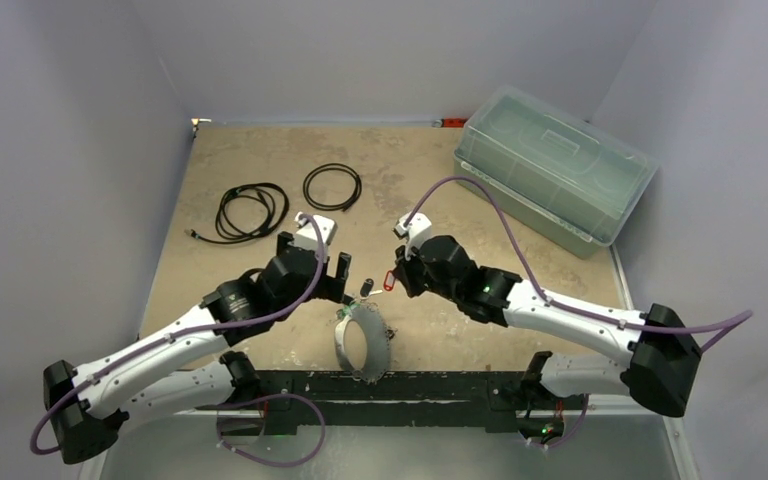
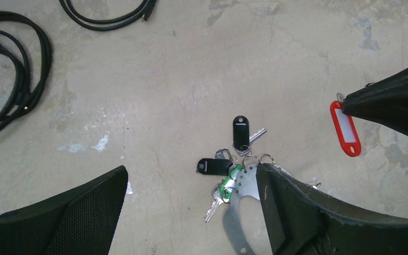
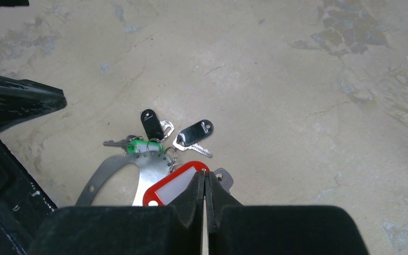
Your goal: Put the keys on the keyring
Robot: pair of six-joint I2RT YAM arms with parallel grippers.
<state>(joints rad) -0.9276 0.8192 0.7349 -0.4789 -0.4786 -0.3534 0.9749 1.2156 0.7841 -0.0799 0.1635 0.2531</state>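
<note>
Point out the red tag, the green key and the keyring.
red tag (image 2: 345, 128), left wrist view, white label.
green key (image 3: 136, 145), right wrist view, green head.
keyring (image 3: 151, 167), right wrist view, wide metal end.

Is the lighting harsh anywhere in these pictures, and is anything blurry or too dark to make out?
Top external view: soft, even light, only faint shadows under the arms, keys too tiny to resolve. Left wrist view: keys sharp, keyring shows a pale sheen. Right wrist view: red key tag crisp, the fingers pinching it nearly featureless black.
</note>
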